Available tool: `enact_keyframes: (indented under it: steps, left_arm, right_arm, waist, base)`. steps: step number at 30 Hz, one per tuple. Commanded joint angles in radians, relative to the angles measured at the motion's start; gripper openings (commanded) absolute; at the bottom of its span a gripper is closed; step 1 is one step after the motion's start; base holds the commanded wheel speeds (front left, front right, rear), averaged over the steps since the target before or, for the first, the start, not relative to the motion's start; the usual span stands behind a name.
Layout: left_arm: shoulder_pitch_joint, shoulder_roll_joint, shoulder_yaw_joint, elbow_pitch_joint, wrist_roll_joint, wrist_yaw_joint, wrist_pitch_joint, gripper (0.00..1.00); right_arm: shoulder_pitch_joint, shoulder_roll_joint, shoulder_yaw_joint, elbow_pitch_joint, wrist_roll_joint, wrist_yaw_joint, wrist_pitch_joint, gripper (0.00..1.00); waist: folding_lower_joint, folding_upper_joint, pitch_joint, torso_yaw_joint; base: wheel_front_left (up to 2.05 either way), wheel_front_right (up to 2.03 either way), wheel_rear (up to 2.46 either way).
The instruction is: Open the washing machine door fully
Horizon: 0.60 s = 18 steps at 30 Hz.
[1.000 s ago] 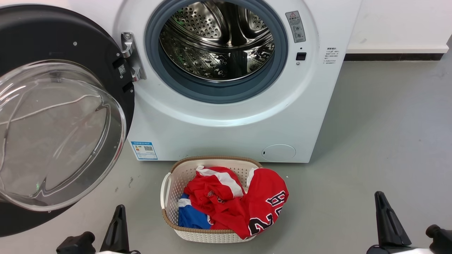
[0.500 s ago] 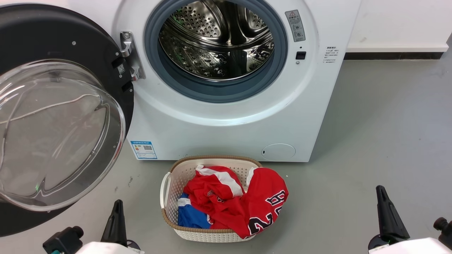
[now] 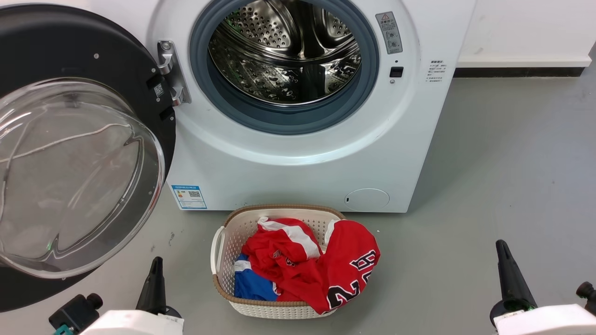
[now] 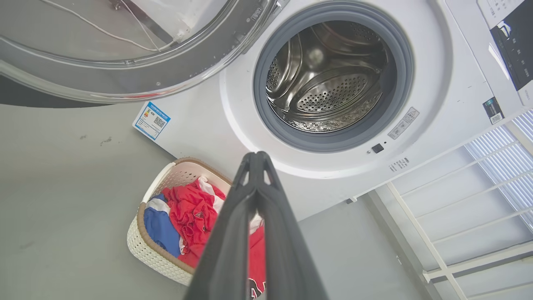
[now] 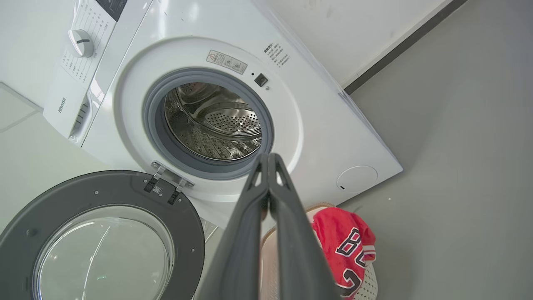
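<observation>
Door (image 3: 79,163) swung wide open at left of washer (image 3: 302,163), glass bowl facing out. Basket (image 3: 279,208) of red and blue clothes (image 3: 302,260) on floor (image 3: 489,163) before washer. Left end effector (image 4: 256,156), right end effector (image 5: 268,156): fingertips pressed together, empty, apart from door.

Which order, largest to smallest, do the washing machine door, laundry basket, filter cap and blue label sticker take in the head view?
1. washing machine door, enlarged by nearness to the camera.
2. laundry basket.
3. filter cap and blue label sticker: alike, unranked.
</observation>
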Motion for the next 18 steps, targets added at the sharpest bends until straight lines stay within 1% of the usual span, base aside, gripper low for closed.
enact_keyframes:
  steps: [1,18]
  left_arm:
    - [-0.031,0.001,0.005,-0.007,-0.03,-0.005,0.008,0.0]
    - [-0.069,0.001,0.017,0.018,-0.241,-0.019,0.06,0.0]
  right_arm:
    - [-0.034,-0.008,-0.002,-0.005,0.032,0.0,0.005,0.0]
    - [-0.076,-0.01,-0.01,0.037,0.242,0.0,0.054,0.0]
  waist:
    - [0.0,-0.0001,0.0,0.0]
    - [0.0,-0.0001,0.004,-0.001]
  base:
    - [0.0,0.0,0.0]
    - [0.0,0.0,0.0]
